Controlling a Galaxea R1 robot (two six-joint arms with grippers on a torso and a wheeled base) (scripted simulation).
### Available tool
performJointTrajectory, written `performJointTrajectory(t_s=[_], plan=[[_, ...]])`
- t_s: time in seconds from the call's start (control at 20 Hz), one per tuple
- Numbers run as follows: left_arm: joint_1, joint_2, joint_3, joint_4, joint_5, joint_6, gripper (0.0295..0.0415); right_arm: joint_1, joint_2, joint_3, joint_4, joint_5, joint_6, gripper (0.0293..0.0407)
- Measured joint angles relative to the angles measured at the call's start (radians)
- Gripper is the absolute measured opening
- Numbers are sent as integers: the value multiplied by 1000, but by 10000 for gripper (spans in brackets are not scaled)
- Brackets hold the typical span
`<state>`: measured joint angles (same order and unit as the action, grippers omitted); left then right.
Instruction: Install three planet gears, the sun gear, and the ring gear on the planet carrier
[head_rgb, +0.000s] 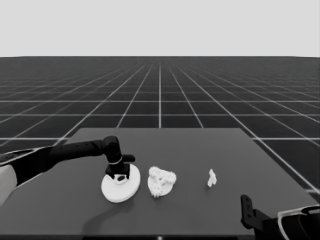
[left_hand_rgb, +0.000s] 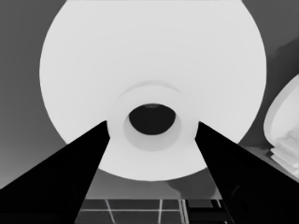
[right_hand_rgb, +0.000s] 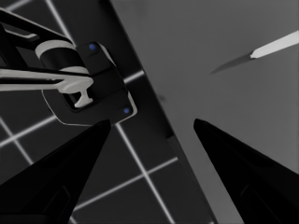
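Head view: left arm reaches in from the table's left edge, left gripper (head_rgb: 120, 176) pointing down onto the larger round part (head_rgb: 120, 186), which lies left of table centre, toward the front edge. Just beside it, nearer the table's middle, the smaller round part (head_rgb: 161, 182) sits with small toothed gears (head_rgb: 162, 175) clustered on top; exact gear count can't be told. Thin white piece (head_rgb: 212, 178) lies alone, well apart toward the right edge. Table (head_rgb: 200, 210) is dark. Right arm shows only at the front right corner, right gripper (head_rgb: 246, 212) parked there. Left wrist view: the left gripper's fingers (left_hand_rgb: 74, 172) are spread wide, one on either side of the larger round part's raised hub, dark centre hole between them; whether the tips touch the part can't be told, nothing is clamped. The smaller round part's rim with a gear on it shows at the side. Right wrist view: the right gripper's fingers (right_hand_rgb: 65, 172) are spread apart, nothing between them, over the table's corner and the floor grid; dark machinery with pale bands and blue lights (right_hand_rgb: 88, 88) sits past the table's edge; the thin white piece shows far off on the table.
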<state>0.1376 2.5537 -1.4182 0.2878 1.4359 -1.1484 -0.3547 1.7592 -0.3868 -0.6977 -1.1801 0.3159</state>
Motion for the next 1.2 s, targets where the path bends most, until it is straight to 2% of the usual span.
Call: performJointTrajectory(t_s=[0.15, 0.2, 0.25, 0.3, 0.35, 0.45, 0.65, 0.75, 0.85, 1.15, 1.2], plan=[[0, 0, 0, 0, 0, 0, 348, 0, 0, 0, 0, 0, 0, 385], [-109, -48, 130, -136, 88, -60, 348, 0, 0, 0, 0, 0, 0, 385], [-244, -61, 166, -240, 125, -80, 349, 0, 0, 0, 0, 0, 0, 385], [-324, -58, 158, -304, 143, -76, 348, 0, 0, 0, 0, 0, 0, 385], [-369, -52, 144, -342, 154, -69, 348, 0, 0, 0, 0, 0, 0, 385], [-408, -45, 123, -375, 165, -58, 348, 0, 0, 0, 0, 0, 0, 385], [-423, -41, 112, -390, 171, -51, 348, 0, 0, 0, 0, 0, 0, 385], [-396, 264, -6, -369, 145, -269, 348, 0, 0, 0, 0, 0, 0, 385], [-384, 426, -133, -359, 143, -274, 348, 0, 0, 0, 0, 0, 0, 385], [-379, 504, -226, -354, 144, -256, 348, 0, 0, 0, 0, 0, 0, 385], [-271, 501, -217, -226, 123, -264, 348, 0, 0, 0, 0, 0, 0, 385]])
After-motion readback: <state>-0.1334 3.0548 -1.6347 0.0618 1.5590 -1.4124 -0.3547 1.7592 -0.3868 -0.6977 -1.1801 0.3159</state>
